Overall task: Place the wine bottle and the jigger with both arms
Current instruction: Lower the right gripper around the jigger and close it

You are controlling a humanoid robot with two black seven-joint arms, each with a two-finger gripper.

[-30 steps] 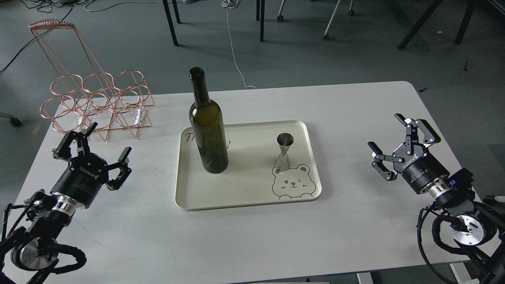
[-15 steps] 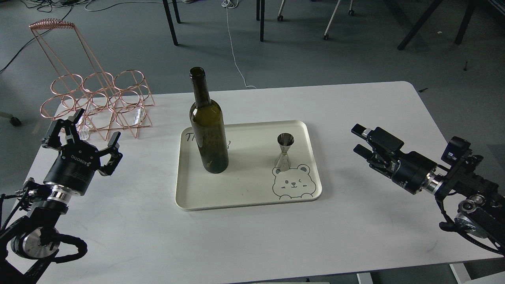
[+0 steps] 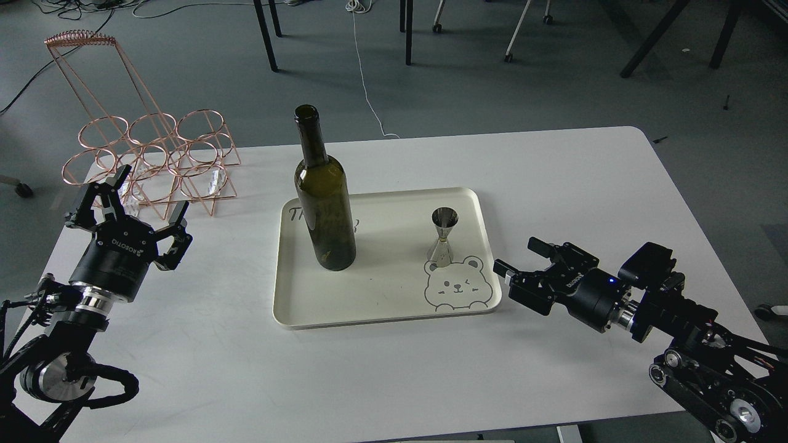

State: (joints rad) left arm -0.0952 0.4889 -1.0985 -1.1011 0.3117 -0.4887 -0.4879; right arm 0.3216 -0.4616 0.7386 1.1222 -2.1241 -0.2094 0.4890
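The dark olive-green wine bottle stands upright on the left part of a cream tray. The steel jigger stands upright on the tray's right part, above a bear drawing. My left gripper is open and empty over the table's left side, well left of the tray. My right gripper is open and empty, low over the table, pointing left, just off the tray's right edge and below and to the right of the jigger.
A copper wire bottle rack stands at the table's back left corner, just behind my left gripper. The white table ends at its rounded right edge. Chair and table legs stand on the floor beyond.
My right gripper has swung down and left from the table's right side to the tray's right edge. My left gripper has drawn back left a little and holds there. Bottle and jigger have not moved.
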